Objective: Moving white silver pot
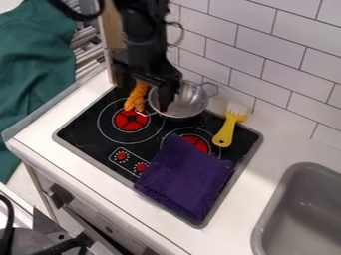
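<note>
Sink [266, 214] near right. Shiny silver pot [190, 101], mouth up, handles [212, 88] near-left to far-right. Hand [165, 100] state: open.

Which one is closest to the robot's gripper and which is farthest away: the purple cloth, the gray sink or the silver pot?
1. Silver pot: at the stove's back, by the tiles.
2. Purple cloth: draped over the stove's front part.
3. Gray sink: lower right in the picture.

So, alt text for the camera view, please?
A black robot arm hangs over a silver pot at a stove's back edge, an orange thing beside it. Purple cloth and yellow brush lie nearby; grey sink at right.
</note>
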Robot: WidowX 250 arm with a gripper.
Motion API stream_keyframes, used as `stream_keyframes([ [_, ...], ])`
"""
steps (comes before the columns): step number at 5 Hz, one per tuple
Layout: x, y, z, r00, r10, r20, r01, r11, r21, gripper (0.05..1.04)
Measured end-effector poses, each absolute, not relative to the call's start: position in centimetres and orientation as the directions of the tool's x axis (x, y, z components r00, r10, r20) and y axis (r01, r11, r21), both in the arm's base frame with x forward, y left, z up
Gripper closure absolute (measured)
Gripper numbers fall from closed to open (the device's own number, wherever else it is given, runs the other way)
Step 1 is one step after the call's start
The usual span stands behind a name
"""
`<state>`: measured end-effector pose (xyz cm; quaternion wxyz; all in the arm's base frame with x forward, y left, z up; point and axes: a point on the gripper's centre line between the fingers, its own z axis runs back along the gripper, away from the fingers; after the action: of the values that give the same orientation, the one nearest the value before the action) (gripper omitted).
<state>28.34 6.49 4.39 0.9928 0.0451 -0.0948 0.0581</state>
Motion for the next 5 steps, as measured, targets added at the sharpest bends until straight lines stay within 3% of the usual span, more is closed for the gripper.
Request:
stream_keyframes([
  [1, 27.83, 6.02, 3.07, 0.985, 0.108, 0.133, -0.119, 0.99, 0.077, 0.073],
  [3, 28.16, 5.17, 2.78, 0.989, 0.025, 0.147, -0.03, 0.999, 0.026, 0.073],
  [5, 28.15, 5.15, 2.73, 0.989, 0.022, 0.146, -0.026, 0.999, 0.026, 0.073],
])
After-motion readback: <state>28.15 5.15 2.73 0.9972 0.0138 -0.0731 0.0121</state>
